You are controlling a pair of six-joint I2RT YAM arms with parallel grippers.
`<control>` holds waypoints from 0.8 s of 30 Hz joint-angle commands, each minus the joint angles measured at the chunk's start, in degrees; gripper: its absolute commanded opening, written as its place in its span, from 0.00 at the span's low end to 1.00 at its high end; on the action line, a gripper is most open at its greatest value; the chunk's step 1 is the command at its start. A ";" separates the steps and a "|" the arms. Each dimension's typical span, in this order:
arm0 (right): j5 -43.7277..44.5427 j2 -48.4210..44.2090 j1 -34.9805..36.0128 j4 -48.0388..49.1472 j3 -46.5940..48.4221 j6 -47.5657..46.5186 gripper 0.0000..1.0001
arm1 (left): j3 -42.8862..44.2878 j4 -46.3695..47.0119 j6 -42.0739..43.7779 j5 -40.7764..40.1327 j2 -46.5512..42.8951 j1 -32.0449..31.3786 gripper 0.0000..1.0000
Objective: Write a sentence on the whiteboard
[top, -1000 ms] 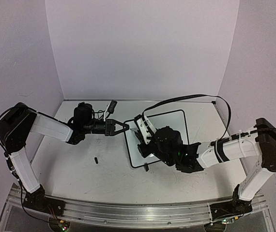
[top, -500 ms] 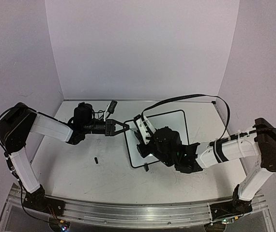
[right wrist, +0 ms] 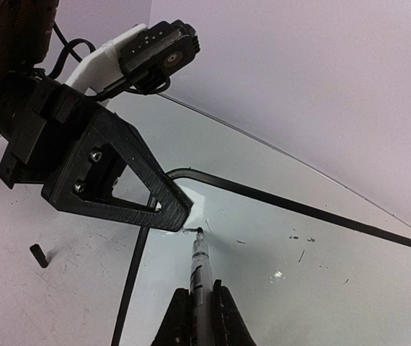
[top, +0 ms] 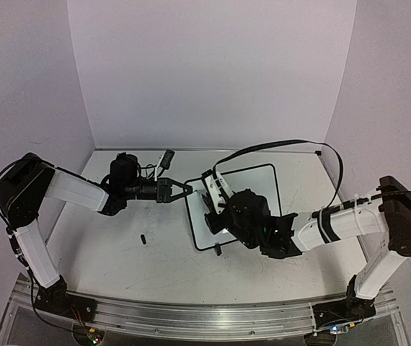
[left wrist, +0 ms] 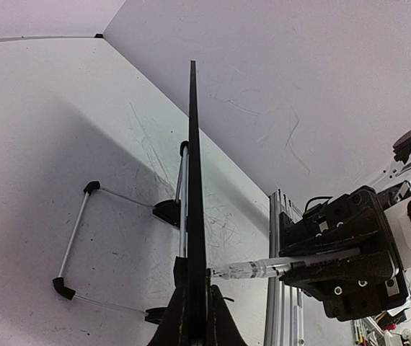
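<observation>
- Left gripper [top: 182, 189] pinching the upper-left corner of the whiteboard [top: 256, 180]; the board sits right of centre on the grey table [top: 119, 252]
- Right gripper [right wrist: 200, 306] clamped on a marker [right wrist: 199, 263]; the marker's tip touches the board just beside that corner

Even bright overhead light, soft shadows, mild wide-angle distortion, sharp focus
</observation>
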 commanded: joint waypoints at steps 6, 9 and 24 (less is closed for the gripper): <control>4.83 0.76 -0.23 -0.71 1.06 2.31 0.00 | 1.09 -2.45 -1.27 2.45 0.26 -0.79 0.00; 4.90 0.59 -0.67 -1.01 0.96 2.81 0.00 | 1.10 -2.43 -1.26 2.45 0.18 -0.80 0.00; -7.25 -2.77 -0.69 5.03 -2.71 -1.44 0.00 | 1.19 -2.44 -1.23 2.41 0.19 -0.79 0.00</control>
